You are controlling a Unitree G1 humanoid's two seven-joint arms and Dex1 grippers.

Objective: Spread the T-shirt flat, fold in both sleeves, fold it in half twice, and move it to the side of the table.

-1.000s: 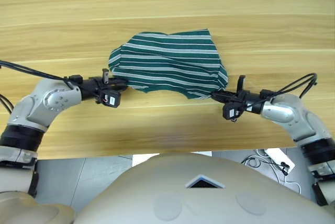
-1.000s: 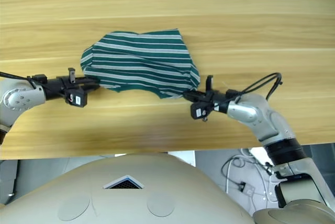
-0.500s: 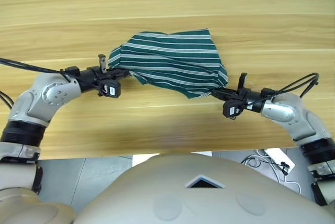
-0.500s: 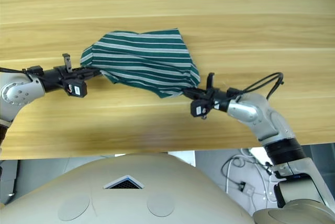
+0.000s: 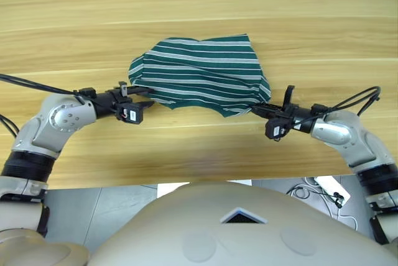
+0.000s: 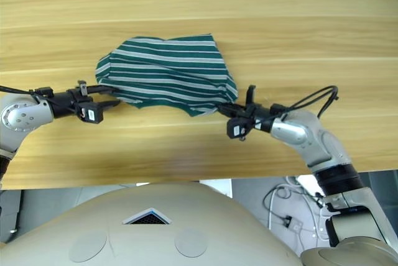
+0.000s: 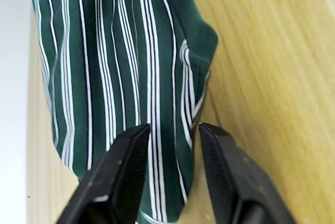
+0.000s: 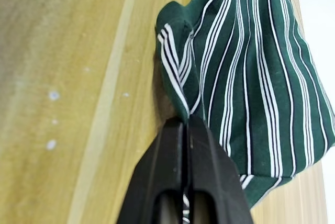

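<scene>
The green T-shirt (image 5: 202,76) with white stripes lies bunched in a rough folded shape in the middle of the wooden table (image 5: 199,5). My left gripper (image 5: 144,96) is at the shirt's near left corner, low over the table. Its fingers (image 7: 125,171) are open, with the shirt's edge (image 7: 178,130) lying between them. My right gripper (image 5: 256,110) is at the near right corner. In the right wrist view it (image 8: 186,124) is shut on a pinched fold of the striped cloth (image 8: 251,67).
Bare wood surrounds the shirt on all sides. The table's front edge (image 5: 186,182) runs beneath both arms. Below it, at the right, cables and a white object (image 5: 326,190) lie on the floor.
Half a second ago my left gripper was low at the shirt's left corner. Its fingers have parted, and the cloth lies flat again. The right gripper stayed put.
</scene>
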